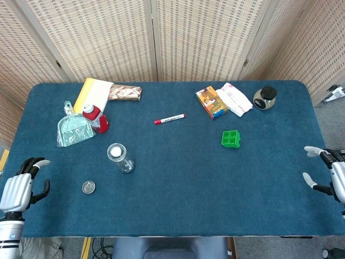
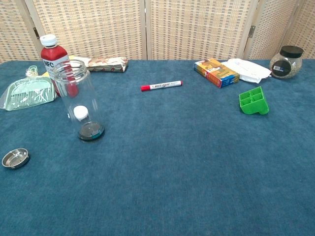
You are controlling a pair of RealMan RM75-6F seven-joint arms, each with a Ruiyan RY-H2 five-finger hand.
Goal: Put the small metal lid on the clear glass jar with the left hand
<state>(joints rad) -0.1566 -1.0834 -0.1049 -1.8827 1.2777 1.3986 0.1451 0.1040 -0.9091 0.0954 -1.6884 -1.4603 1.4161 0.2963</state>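
The clear glass jar (image 1: 121, 157) (image 2: 79, 100) stands upright and uncovered on the blue table, left of centre, with a small white object inside it. The small metal lid (image 1: 89, 187) (image 2: 15, 158) lies flat on the cloth, to the jar's front left. My left hand (image 1: 21, 186) hovers at the table's left front edge, fingers apart and holding nothing, well left of the lid. My right hand (image 1: 328, 171) is at the right edge, fingers spread and empty. Neither hand shows in the chest view.
A red juice bottle (image 2: 53, 59) and a green dustpan (image 1: 74, 129) stand behind the jar. A red marker (image 1: 169, 119), a green holder (image 1: 230, 139), an orange box (image 1: 212, 102), a dark-lidded jar (image 1: 265, 98) and a yellow book (image 1: 92, 94) lie further back.
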